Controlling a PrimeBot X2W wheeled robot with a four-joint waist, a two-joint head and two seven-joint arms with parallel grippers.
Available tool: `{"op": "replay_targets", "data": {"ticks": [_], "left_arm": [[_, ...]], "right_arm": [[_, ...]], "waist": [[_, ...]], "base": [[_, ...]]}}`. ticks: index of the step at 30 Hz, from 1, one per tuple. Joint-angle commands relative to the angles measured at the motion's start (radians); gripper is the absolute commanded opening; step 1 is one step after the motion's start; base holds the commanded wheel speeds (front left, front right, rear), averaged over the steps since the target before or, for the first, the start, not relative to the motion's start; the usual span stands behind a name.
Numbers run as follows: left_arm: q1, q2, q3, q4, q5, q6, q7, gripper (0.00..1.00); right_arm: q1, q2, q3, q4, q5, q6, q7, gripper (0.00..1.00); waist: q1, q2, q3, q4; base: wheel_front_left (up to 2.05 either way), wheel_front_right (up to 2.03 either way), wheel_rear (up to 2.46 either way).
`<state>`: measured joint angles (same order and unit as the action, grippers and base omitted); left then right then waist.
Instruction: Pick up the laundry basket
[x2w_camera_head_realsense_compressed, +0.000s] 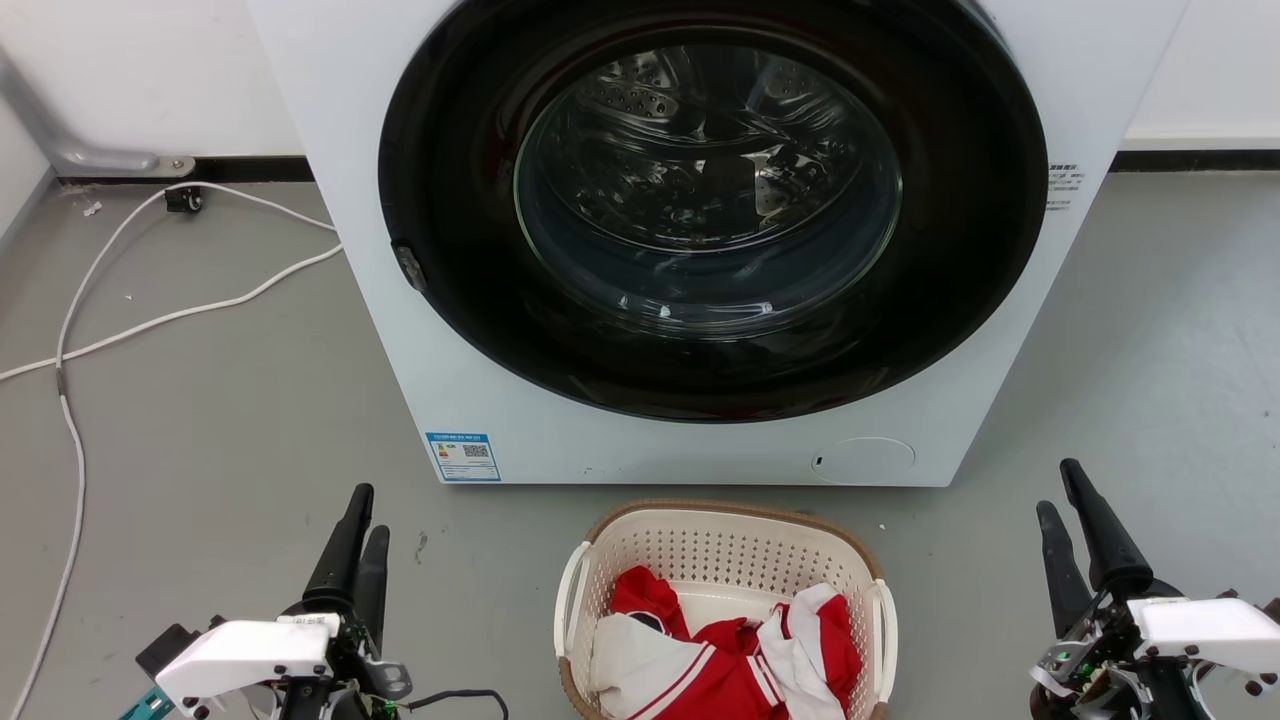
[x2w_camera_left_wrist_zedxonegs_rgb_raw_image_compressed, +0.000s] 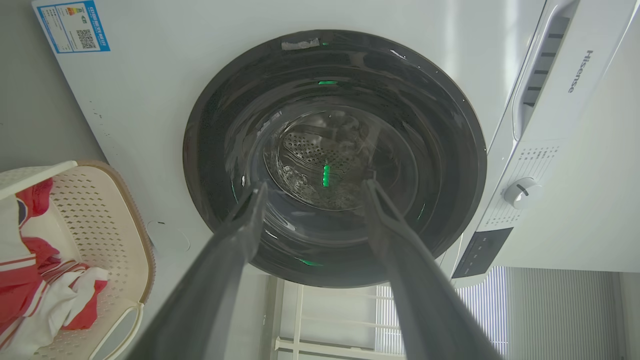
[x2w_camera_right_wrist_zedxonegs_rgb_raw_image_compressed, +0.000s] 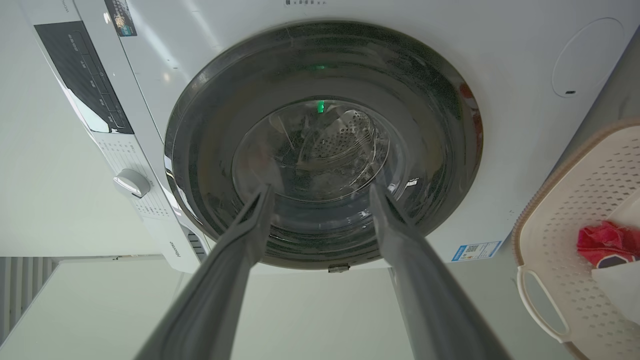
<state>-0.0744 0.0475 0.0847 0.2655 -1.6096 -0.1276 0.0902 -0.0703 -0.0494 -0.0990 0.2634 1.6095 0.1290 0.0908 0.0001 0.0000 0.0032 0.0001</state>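
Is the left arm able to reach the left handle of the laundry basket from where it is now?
Probably yes. The left gripper, jaws open, stands beside the laundry basket, and bare floor lies between it and the white left handle.

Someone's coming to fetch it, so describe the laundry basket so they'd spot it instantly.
Find the big white front-loading washer. On the grey floor just before its round dark door sits the laundry basket. It is cream plastic with perforated walls, a brown rim and white side handles, holding red and white clothes.
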Motion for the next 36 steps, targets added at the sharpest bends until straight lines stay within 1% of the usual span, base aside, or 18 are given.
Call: {"op": "replay_targets", "data": {"ticks": [1,6,10,15,27,36], "left_arm": [[-0.021,0.003,-0.014,-0.025,0.013,-0.001,-0.015,1.0],[-0.021,0.003,-0.03,-0.041,0.062,-0.001,-0.04,1.0],[-0.021,0.005,-0.042,-0.055,0.158,-0.001,-0.058,1.0],[-0.021,0.005,-0.051,-0.078,0.295,-0.001,-0.08,1.0],[-0.011,0.004,-0.087,-0.106,0.566,-0.001,-0.127,1.0],[-0.007,0.004,-0.114,-0.106,0.737,0.002,-0.159,1.0]], "right_arm": [[-0.009,-0.003,0.009,-0.026,-0.012,0.0,-0.014,1.0],[-0.003,-0.009,0.021,-0.035,-0.07,0.0,-0.04,1.0],[0.001,-0.009,0.015,-0.049,-0.156,0.001,-0.058,1.0],[0.009,-0.008,0.013,-0.078,-0.299,0.001,-0.08,1.0],[0.037,-0.006,0.028,-0.133,-0.653,0.001,-0.128,1.0],[0.048,-0.004,0.039,-0.16,-0.844,0.001,-0.148,1.0]], "waist": [[0.0,0.0,0.0,0.0],[0.0,0.0,0.0,0.001],[0.0,0.0,-0.001,0.001],[0.0,0.0,-0.002,0.002],[0.0,0.0,-0.004,0.004],[0.0,0.0,-0.006,0.007]], "base": [[0.0,0.0,0.0],[0.0,0.0,0.0],[0.0,0.0,0.0],[0.0,0.0,0.0],[0.0,0.0,0.0],[0.0,0.0,0.0]]}}
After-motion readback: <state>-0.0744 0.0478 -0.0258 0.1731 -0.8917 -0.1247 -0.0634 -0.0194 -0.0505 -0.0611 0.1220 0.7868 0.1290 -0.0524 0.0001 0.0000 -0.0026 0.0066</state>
